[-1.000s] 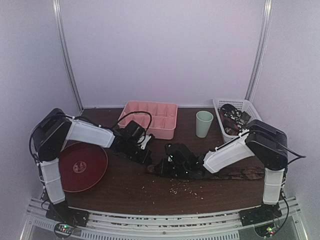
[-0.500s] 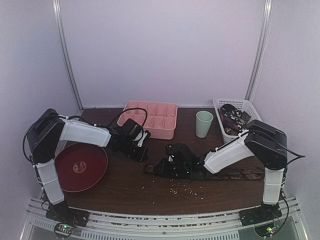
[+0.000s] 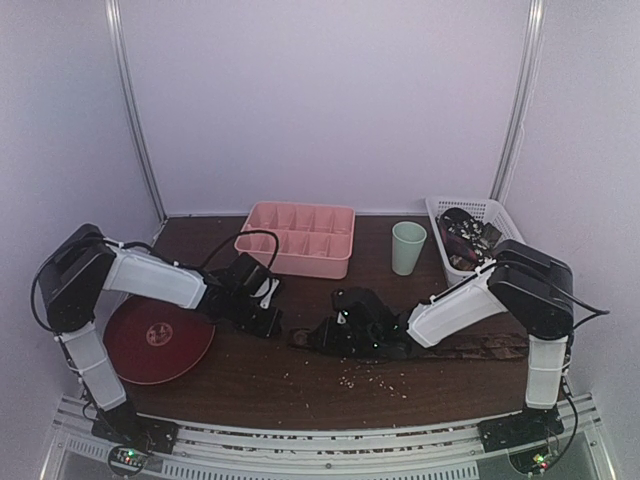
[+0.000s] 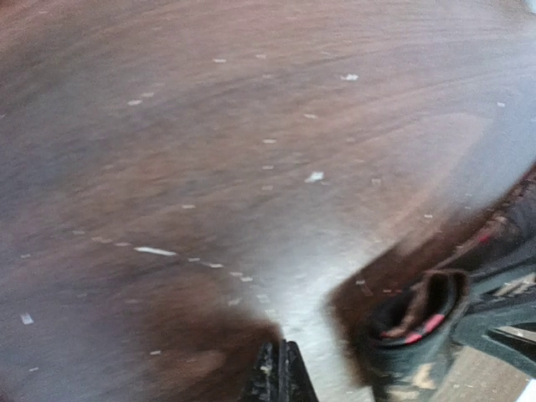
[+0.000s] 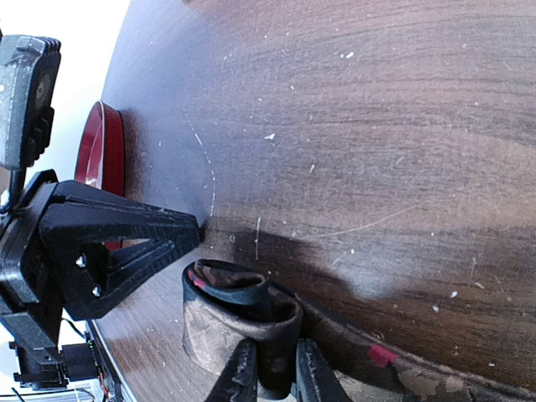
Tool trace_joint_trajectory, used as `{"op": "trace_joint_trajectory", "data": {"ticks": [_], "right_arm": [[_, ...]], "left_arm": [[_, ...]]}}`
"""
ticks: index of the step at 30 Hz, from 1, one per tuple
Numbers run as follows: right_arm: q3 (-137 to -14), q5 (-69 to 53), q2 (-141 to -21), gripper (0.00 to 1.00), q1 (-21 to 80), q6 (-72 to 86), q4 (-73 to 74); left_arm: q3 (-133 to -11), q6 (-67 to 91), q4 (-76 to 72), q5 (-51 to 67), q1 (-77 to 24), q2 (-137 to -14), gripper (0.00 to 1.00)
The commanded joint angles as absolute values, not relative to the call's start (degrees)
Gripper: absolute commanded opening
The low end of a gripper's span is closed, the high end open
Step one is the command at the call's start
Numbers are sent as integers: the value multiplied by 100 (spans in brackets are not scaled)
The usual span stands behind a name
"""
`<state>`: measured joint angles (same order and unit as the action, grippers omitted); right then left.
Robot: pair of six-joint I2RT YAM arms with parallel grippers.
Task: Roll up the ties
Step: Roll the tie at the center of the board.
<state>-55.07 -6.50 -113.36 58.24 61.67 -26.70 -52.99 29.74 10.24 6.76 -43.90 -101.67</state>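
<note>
Tie (image 5: 219,328), just one, coil end pinched in right gripper (image 5: 275,362)

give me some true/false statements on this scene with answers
1. The right gripper pinches the tie's coiled end. True.
2. The cup lies on its side. False: it stands upright between the tray and the basket.
3. The left gripper grips the tie. False: it holds nothing and is apart from the coil.
4. The plate lies left of the left gripper. True.
5. The basket is empty. False: dark fabric lies in it.
</note>
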Motion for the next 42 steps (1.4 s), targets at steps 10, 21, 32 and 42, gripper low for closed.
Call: {"op": "trace_joint_trajectory", "data": {"ticks": [10, 21, 32, 42], "right_arm": [[-5275, -484, -11214, 20, 5760, 6037, -2439], [-5082, -409, -11061, 23, 5736, 6007, -2554], [-4883, -312, -10850, 22, 5664, 5955, -2585], [-4820, -362, -10889, 19, 5627, 5924, -2597]], "left_arm": [[-4948, 3297, -228, 2161, -4390, -10250, 0], [-4860, 3562, -662, 2642, -4386, -10156, 0], [-5018, 3564, -373, 2285, -4386, -10285, 0], [-4927, 3518, -113, 1776, -4388, -10348, 0]]}}
